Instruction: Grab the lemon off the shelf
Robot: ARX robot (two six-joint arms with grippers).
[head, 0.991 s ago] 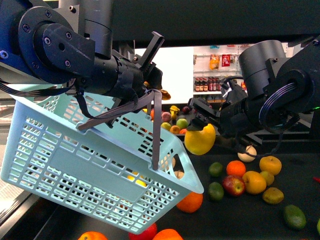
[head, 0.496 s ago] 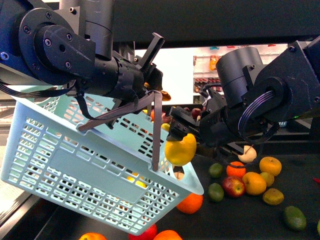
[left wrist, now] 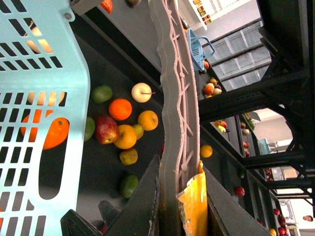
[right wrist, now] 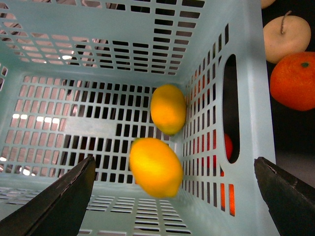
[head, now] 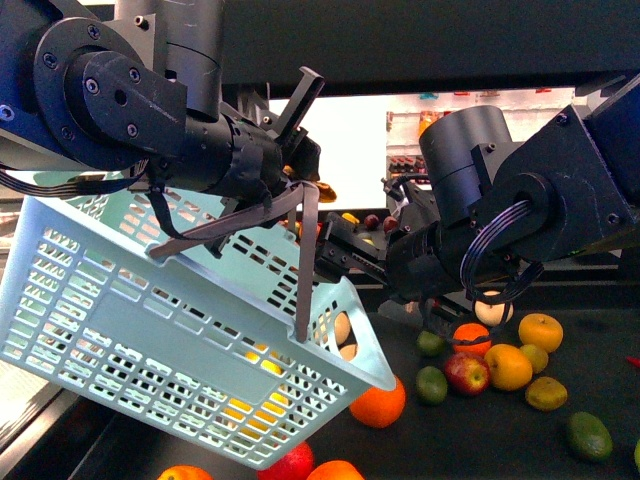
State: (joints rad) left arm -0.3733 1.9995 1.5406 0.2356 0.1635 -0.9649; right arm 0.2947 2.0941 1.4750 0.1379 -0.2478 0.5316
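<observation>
My left gripper (head: 290, 190) is shut on the grey handle (head: 305, 265) of a light blue basket (head: 150, 330) and holds it tilted above the shelf's black deck (head: 600, 385). The left wrist view shows the handle (left wrist: 174, 98) clamped between the fingers of the left gripper (left wrist: 179, 196). My right gripper (head: 335, 255) is open and empty over the basket's lower end. In the right wrist view the right gripper (right wrist: 174, 184) is wide open above two lemons inside the basket (right wrist: 246, 98): one blurred lemon (right wrist: 155, 167) and one against the wall (right wrist: 168, 109).
Loose fruit lies on the deck to the right: an orange (head: 378, 403), an apple (head: 466, 371), yellow fruits (head: 508, 365), limes (head: 431, 383), an avocado (head: 589, 433). A black upper deck (head: 420, 40) hangs overhead. White wall shelving with bottles (head: 410, 165) is far behind.
My right gripper moved left over the basket with the lemon and let it go. The lemon is now inside the basket. The basket dipped slightly.
</observation>
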